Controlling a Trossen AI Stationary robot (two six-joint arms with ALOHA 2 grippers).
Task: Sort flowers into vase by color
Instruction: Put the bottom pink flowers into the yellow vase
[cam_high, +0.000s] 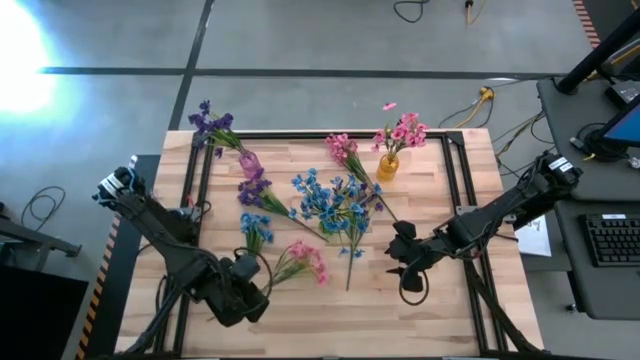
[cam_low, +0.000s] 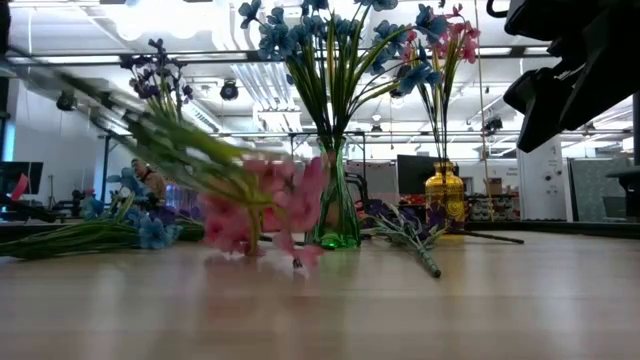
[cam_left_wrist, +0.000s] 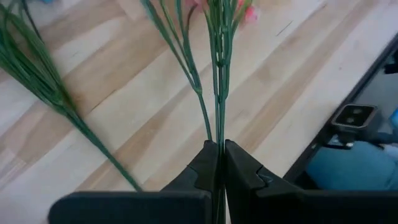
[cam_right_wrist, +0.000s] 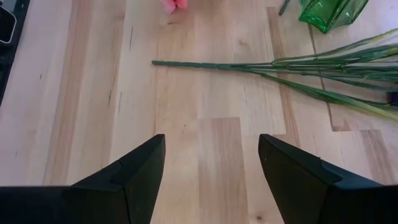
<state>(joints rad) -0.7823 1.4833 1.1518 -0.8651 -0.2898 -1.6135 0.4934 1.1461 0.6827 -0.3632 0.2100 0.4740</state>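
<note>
My left gripper is near the table's front left, shut on a pink flower sprig that reaches toward the table's middle. My right gripper hovers open at the front right, with bare table between its fingers. A green vase holds blue flowers. An amber vase holds pink flowers. A purple-pink vase holds purple flowers. Loose blue, purple and pink sprigs lie flat on the table. My left gripper pinches the pink sprig's thin green stems between its two fingers, near their lower end. The stems run straight out from the fingertips, in line with them. The sprig slants down to its blossoms, low over the table; whether they touch it I cannot tell.
A long green stem lies on the wood ahead of my right gripper, near the green vase's foot. Another green sprig lies beside the held one. Black rails frame the table top. The front middle of the table is bare wood.
</note>
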